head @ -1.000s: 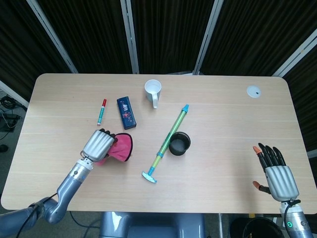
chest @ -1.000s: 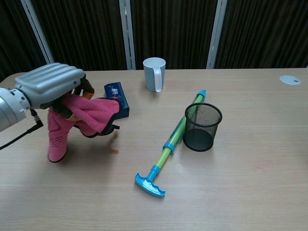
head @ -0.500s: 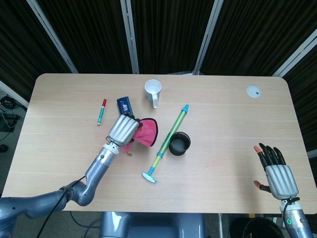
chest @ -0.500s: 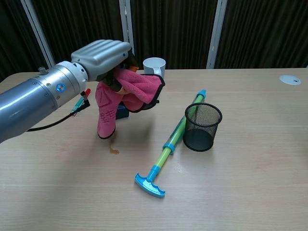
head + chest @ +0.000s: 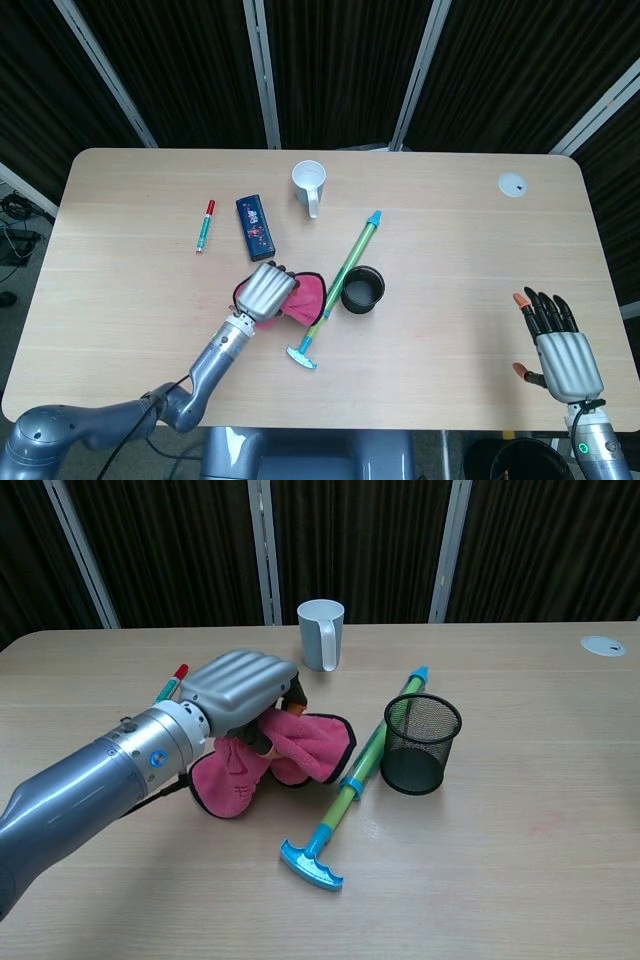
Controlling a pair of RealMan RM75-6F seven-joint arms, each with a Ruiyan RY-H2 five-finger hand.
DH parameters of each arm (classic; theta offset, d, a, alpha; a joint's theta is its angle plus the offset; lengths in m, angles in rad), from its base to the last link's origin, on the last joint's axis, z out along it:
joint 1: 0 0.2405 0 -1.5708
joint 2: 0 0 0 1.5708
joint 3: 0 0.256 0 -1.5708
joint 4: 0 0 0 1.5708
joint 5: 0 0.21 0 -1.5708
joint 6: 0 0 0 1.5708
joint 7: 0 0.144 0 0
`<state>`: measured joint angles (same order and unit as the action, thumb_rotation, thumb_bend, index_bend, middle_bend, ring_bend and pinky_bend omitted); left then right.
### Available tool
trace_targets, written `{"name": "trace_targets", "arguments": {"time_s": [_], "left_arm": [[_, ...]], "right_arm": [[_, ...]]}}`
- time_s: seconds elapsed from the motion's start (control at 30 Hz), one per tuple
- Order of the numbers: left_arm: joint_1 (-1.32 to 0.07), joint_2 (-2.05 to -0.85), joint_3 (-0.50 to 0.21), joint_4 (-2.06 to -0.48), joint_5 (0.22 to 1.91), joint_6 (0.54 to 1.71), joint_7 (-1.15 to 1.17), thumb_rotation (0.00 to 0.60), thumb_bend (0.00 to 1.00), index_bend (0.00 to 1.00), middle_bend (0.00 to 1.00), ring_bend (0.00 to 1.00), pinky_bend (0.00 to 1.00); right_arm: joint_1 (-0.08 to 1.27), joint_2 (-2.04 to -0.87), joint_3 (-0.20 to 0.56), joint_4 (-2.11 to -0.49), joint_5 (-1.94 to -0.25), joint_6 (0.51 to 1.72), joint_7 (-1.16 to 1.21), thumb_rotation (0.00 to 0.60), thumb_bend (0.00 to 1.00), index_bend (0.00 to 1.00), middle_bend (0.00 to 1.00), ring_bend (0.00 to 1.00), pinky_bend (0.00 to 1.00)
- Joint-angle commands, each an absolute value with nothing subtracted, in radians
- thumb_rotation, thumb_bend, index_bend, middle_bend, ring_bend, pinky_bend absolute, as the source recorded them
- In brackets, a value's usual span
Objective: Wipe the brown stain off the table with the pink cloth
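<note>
Two hands: left one working, right one idle.
left hand (image 5: 266, 290): fingers curled down over the pink cloth (image 5: 303, 298), gripping it and pressing it onto the table (image 5: 450, 240); also seen in chest view (image 5: 243, 685).
pink cloth: bunched, flat on the table near centre-left; chest view (image 5: 310, 748) shows it spread wider than deep, long axis roughly left-right, with a lobe each side of the hand.
cloth vs hand: directly under and between the fingers; free edge sticks out on the side toward the water-gun tube (image 5: 344, 271), touching or just beside it.
brown stain: not visible, cannot tell whether it is under the cloth.
right hand (image 5: 556, 345): fingers spread, holding nothing, at the table's near right edge; head view only.
water-gun tube: green-blue, lies diagonally, tip toward the white mug (image 5: 309, 184), T-handle toward the robot.
mesh cup (image 5: 362, 289): black, upright, just beside the tube on the far side from the cloth.
blue box (image 5: 256, 226): beyond the left hand, apart from it.
red-green marker (image 5: 204, 226): left of the box.
</note>
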<state>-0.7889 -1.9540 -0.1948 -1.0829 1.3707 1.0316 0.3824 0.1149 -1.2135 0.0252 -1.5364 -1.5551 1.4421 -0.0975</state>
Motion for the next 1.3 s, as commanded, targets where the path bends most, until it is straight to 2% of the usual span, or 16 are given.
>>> {"name": "trace_targets", "arguments": {"time_s": [0.03, 0.27, 0.7, 1.03, 1.3], "left_arm": [[-0.767, -1.971, -0.153, -1.06, 1.378, 1.029, 0.364, 0.6, 0.45, 0.88, 0.64, 0.57, 0.56], [-0.716, -1.936, -0.065, -1.002, 1.397, 1.01, 0.343, 0.6, 0.45, 0.88, 0.64, 0.57, 0.56], [-0.633, -1.823, -0.008, -0.922, 1.408, 1.014, 0.244, 0.6, 0.45, 0.88, 0.64, 0.57, 0.56], [-0.603, -1.75, -0.009, -0.911, 1.412, 1.032, 0.203, 0.6, 0.45, 0.88, 0.64, 0.56, 0.56], [-0.636, -1.792, -0.042, -0.952, 1.411, 1.012, 0.241, 0.6, 0.45, 0.88, 0.64, 0.57, 0.56]], "right_arm": [[0.111, -1.211, 0.025, -1.543, -1.562, 1.454, -0.099, 0.6, 0.0, 0.0, 0.0, 0.0, 0.0], [0.106, -1.206, 0.025, -1.548, -1.565, 1.464, -0.094, 0.6, 0.0, 0.0, 0.0, 0.0, 0.0], [0.103, -1.21, 0.017, -1.559, -1.582, 1.472, -0.117, 0.6, 0.0, 0.0, 0.0, 0.0, 0.0], [0.104, -1.208, 0.013, -1.569, -1.596, 1.476, -0.122, 0.6, 0.0, 0.0, 0.0, 0.0, 0.0], [0.102, -1.2, 0.013, -1.581, -1.604, 1.484, -0.111, 0.6, 0.0, 0.0, 0.0, 0.0, 0.0]]}}
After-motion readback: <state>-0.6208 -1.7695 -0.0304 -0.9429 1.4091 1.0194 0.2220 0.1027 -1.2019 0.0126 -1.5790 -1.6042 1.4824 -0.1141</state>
